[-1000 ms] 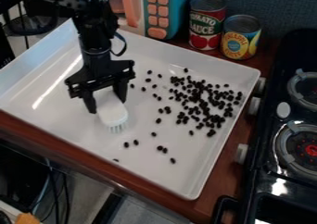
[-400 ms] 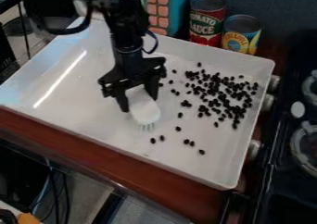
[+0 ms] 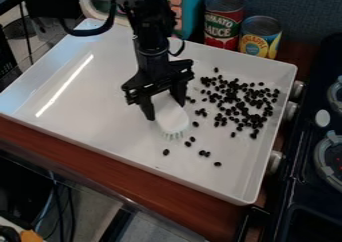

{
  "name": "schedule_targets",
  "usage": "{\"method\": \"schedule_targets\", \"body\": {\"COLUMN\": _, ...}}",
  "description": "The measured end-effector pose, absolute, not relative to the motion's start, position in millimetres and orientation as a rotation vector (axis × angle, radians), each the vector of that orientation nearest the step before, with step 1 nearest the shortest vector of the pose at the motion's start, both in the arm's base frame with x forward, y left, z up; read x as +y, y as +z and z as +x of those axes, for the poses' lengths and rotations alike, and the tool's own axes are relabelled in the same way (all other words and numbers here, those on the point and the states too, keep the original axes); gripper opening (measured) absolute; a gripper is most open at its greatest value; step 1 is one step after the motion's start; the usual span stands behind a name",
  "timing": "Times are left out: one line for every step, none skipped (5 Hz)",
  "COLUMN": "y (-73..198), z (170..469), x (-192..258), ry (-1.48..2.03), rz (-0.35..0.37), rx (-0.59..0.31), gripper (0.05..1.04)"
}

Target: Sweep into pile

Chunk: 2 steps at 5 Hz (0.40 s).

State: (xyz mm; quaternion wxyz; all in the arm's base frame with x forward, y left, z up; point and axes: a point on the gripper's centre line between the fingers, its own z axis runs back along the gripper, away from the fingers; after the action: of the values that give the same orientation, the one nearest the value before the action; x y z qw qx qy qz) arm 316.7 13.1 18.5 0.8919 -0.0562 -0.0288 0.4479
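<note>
Closest to me runs the brown wooden edge of the desk [image 3: 133, 181], with the white tray [image 3: 242, 202] on top of it. Inside the tray, a few stray dark beans [image 3: 218, 164] lie on my side of the white brush [image 3: 172, 119]. I have the brush pinched between the fingers [image 3: 147, 111] of the gripper [image 3: 165, 110], bristles toward me, over the left of the main scatter of beans [image 3: 234, 101] (a loose spread, hardly a pile). Past the tray's far rim stand two cans, red [image 3: 224, 26] and yellow-blue [image 3: 259, 38], beside a teal toy microwave [image 3: 194, 11].
</note>
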Motion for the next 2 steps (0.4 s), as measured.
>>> {"method": "schedule_targets", "body": {"y": 17.9, "z": 316.5, "x": 14.5, "ry": 0.929, "rz": -0.105, "rx": -0.063, "gripper": 0.732}}
{"method": "schedule_targets", "body": {"y": 18.1, "z": 316.3, "x": 16.5, "ry": 0.926, "rz": -0.100, "rx": -0.078, "gripper": 0.732}}
